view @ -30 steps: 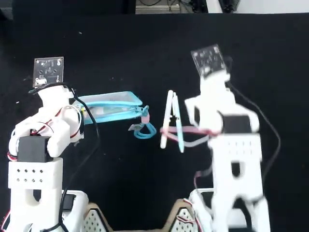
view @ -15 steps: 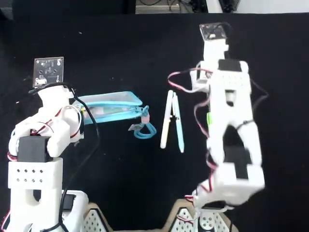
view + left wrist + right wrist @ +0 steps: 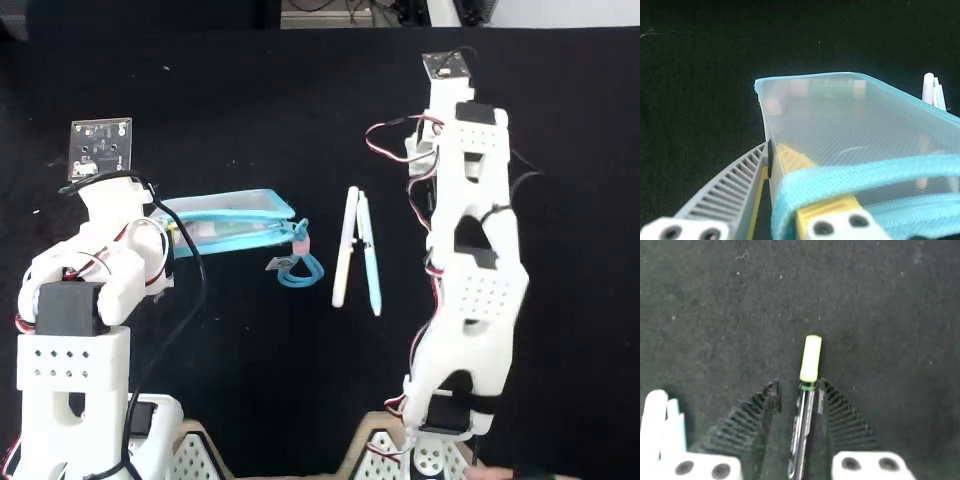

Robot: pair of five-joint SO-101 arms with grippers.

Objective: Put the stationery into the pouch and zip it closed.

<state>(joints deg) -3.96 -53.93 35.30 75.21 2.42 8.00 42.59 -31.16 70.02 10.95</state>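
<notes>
One green-capped pen point(image 3: 809, 360) lies on the worktop point(image 3: 715, 300) between the right hand's point(image 3: 797, 385) half-open fingers point(image 3: 840, 410), not yet gripped: close squarely on its barrel, while the left hand point(image 3: 774, 155) pinches the pouch point(image 3: 850, 130) rim tight.

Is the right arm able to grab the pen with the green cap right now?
Probably yes: its open hand sits around the green-capped pen, one finger on each side, nothing blocking.

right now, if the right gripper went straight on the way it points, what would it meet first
The green-capped pen lies between the right gripper's open fingers, along its line. Beyond the cap there is bare black table, so it would probably meet that first, though depth is unclear.
</notes>
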